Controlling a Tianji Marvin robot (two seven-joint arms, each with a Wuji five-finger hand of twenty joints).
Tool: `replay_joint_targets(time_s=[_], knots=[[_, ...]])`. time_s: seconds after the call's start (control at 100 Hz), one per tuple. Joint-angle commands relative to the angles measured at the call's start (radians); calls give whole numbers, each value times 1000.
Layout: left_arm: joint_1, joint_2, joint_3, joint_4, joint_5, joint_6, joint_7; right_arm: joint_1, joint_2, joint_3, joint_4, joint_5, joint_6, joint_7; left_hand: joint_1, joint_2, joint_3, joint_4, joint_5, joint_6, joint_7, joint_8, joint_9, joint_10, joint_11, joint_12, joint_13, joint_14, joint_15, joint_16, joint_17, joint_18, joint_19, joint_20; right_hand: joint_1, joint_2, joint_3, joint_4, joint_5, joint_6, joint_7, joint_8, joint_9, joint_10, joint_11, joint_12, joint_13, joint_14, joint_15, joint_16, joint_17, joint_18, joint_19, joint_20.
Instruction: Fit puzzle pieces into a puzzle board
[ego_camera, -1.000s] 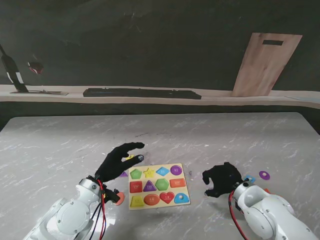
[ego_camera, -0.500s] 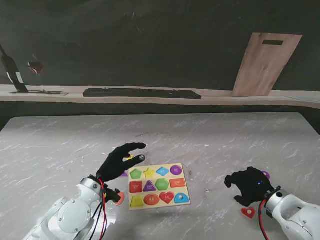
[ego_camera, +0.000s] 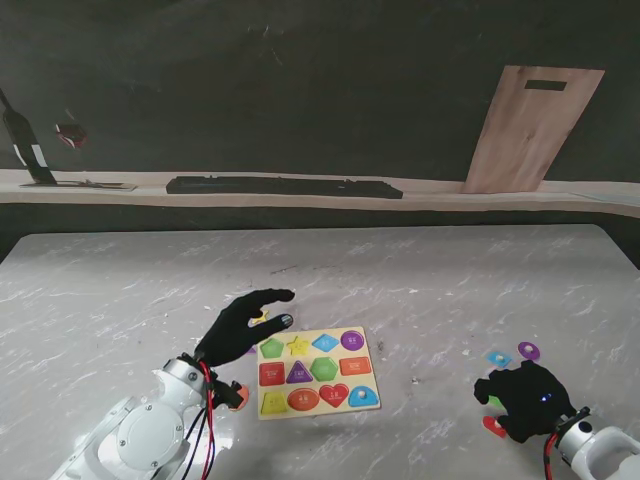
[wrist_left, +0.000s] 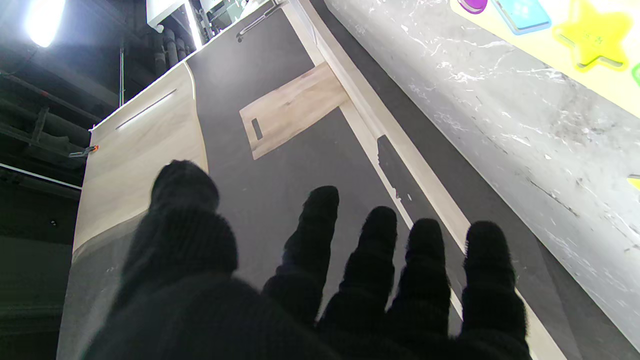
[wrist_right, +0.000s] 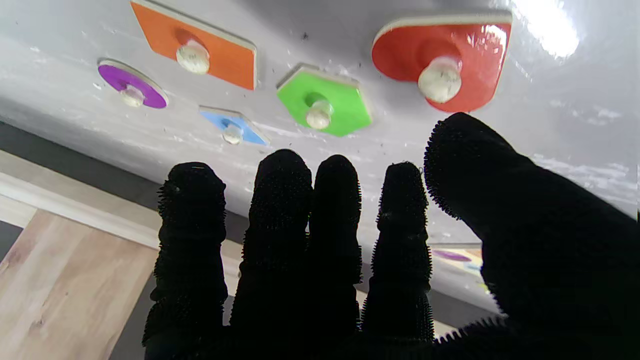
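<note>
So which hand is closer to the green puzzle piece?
The right hand. It sits over the loose pieces on the right side of the table, with the green puzzle piece just ahead of its fingertips. The left hand hovers just to the left of the puzzle board.

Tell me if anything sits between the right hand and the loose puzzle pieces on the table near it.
Nothing visible does. The right hand hovers low, partly closed, right at the loose pieces, and the right wrist view shows the red piece, green hexagon, orange piece, blue piece and purple circle lying unobstructed just beyond its fingertips.
</note>
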Motion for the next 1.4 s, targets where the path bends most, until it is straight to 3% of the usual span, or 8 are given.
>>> replay_joint_targets(time_s=[0.0, 0.07, 0.12, 0.36, 0.43, 0.62, 1.15, 1.39], knots=[[11, 0, 3, -10, 3, -5, 6, -17, 6, 5, 8, -19, 0, -2, 8, 20, -29, -12, 30, -30, -17, -4, 14, -22, -22, -5, 34, -19, -26, 7, -8, 9, -10, 19, 7, -39, 57, -17, 26, 5, 30, -8, -12, -29, 5, 0, 0, -20, -6, 0, -4, -10, -7, 7], [13, -1, 3, -12, 6, -4, 11, -20, 7, 8, 11, -24, 5, -8, 8, 20, -29, -12, 31, -29, -17, -4, 14, -20, -22, -5, 34, -19, -26, 7, -7, 9, -9, 19, -20, -38, 54, 6, 34, 14, 30, -6, -10, -30, 6, 7, 1, -18, -7, 1, -4, -10, -8, 8], [13, -1, 4, -13, 5, -3, 11, -20, 7, 9, 12, -24, 6, -7, 9, 19, -29, -12, 30, -29, -17, -4, 14, -21, -22, -5, 33, -20, -26, 6, -7, 10, -9, 19, -41, -35, 45, 46, 47, 17, 33, -3, -6, -30, 6, 21, 4, -13, -6, 3, -3, -7, -7, 10], [11, -1, 5, -12, 3, 1, 8, -12, 11, 3, 24, -37, 4, -25, 9, 19, -29, -12, 31, -28, -18, -4, 13, -19, -23, -5, 32, -20, -27, 6, -8, 10, -10, 18, -61, -24, 26, 45, 82, 5, 53, 5, 23, -35, 8, 30, 23, -8, 2, 6, 10, -3, -2, 15], [12, -1, 5, -14, 2, 3, 9, -11, 13, 2, 26, -43, 4, -30, 9, 19, -29, -12, 31, -28, -18, -4, 13, -19, -23, -5, 31, -20, -27, 6, -9, 9, -10, 18, -59, -36, 21, 8, 93, -4, 71, -24, 34, -37, 6, 34, 28, -8, 4, 8, 14, -2, 0, 17], [16, -2, 1, -17, 8, 0, 15, -12, 12, 0, 23, -43, 10, -21, 8, 20, -29, -12, 32, -27, -18, -4, 15, -19, -22, -5, 33, -19, -26, 7, -7, 10, -9, 19, -49, -62, 12, -47, 116, -22, 114, -73, 64, -37, 12, 39, 54, -4, 23, 15, 34, 1, 26, 31], [20, -3, -3, -23, 2, 15, 17, 0, 13, -25, 38, -38, 21, 4, 8, 23, -29, -12, 31, -28, -19, -5, 14, -22, -22, -6, 32, -20, -26, 6, -7, 9, -8, 18, -50, -60, -1, -66, 127, -36, 141, -106, 80, -37, 13, 42, 64, 0, 31, 18, 41, 5, 34, 43], [19, -3, -3, -23, 4, 18, 16, 6, 12, -35, 48, -31, 33, 12, 9, 23, -30, -13, 31, -28, -19, -5, 12, -21, -23, -6, 32, -21, -26, 6, -8, 9, -8, 18, -13, -54, -6, -102, 133, -102, 206, -147, 110, -49, 9, 15, 74, 5, 31, 17, 44, 6, 35, 46]])
